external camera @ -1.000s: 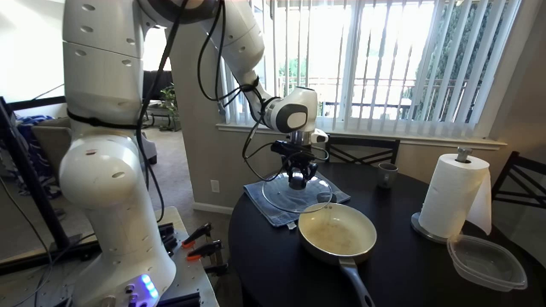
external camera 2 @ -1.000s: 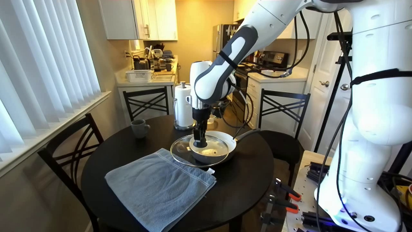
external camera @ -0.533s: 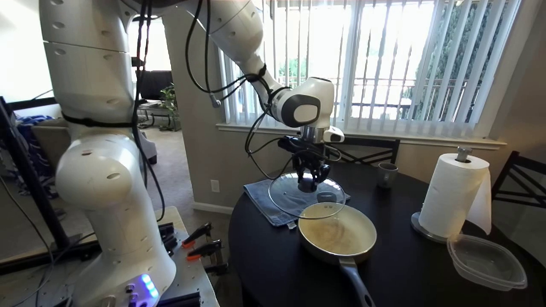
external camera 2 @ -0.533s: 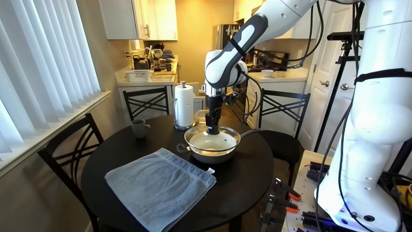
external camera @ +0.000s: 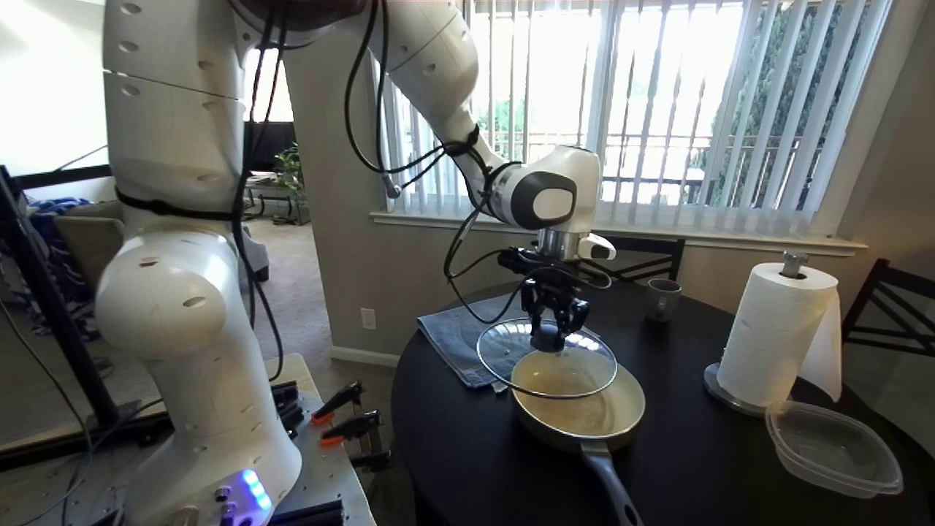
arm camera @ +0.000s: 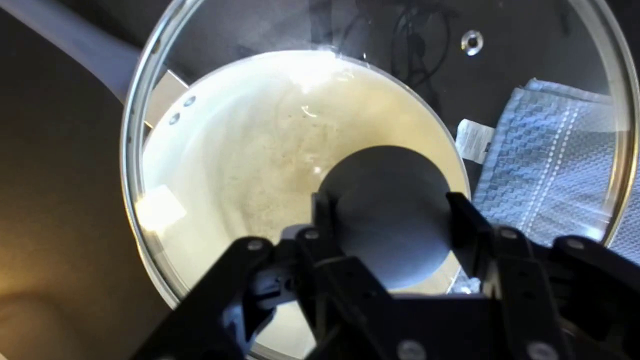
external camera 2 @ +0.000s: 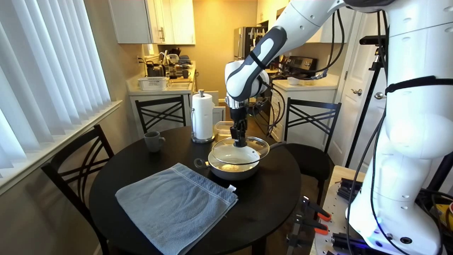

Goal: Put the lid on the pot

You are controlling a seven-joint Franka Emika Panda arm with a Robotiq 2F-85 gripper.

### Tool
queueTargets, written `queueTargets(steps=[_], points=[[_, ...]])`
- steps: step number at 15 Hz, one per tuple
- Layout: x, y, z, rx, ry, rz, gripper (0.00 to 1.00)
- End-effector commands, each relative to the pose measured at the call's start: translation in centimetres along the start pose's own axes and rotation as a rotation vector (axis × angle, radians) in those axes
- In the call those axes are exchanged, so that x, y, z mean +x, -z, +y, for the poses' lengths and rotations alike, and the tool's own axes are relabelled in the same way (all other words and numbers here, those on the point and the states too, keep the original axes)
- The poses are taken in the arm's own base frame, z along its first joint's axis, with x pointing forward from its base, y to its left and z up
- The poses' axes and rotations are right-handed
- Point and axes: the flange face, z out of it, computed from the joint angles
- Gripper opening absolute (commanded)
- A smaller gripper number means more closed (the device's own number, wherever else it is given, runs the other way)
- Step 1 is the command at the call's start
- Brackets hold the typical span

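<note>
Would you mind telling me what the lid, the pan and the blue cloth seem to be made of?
Lid: clear, glossy, probably glass, as it reflects light and shows what lies beneath; its shiny rim looks metal.
Pan: likely metal with a smooth cream coating inside, given its bright edge and rivets.
Blue cloth: matte woven fabric, perhaps cotton, judging by its textured weave and stitching.
</note>
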Motion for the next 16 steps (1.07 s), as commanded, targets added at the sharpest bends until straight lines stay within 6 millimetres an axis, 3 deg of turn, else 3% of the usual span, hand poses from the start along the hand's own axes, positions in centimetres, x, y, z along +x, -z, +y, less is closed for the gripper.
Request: queueTargets(steps=[1,5,9,16], points=[[3.5,-1.5,1.0,-0.008,-0.015,0.014,0.33],[5.8,-3.9,1.4,-0.016,-0.011,0.019,0.33],[6.1,-6.0,1.9,-0.027,-0.022,0.049,0.33],[5.4,-5.7,2.0,-0.032,-0.033,0.100,0.33]])
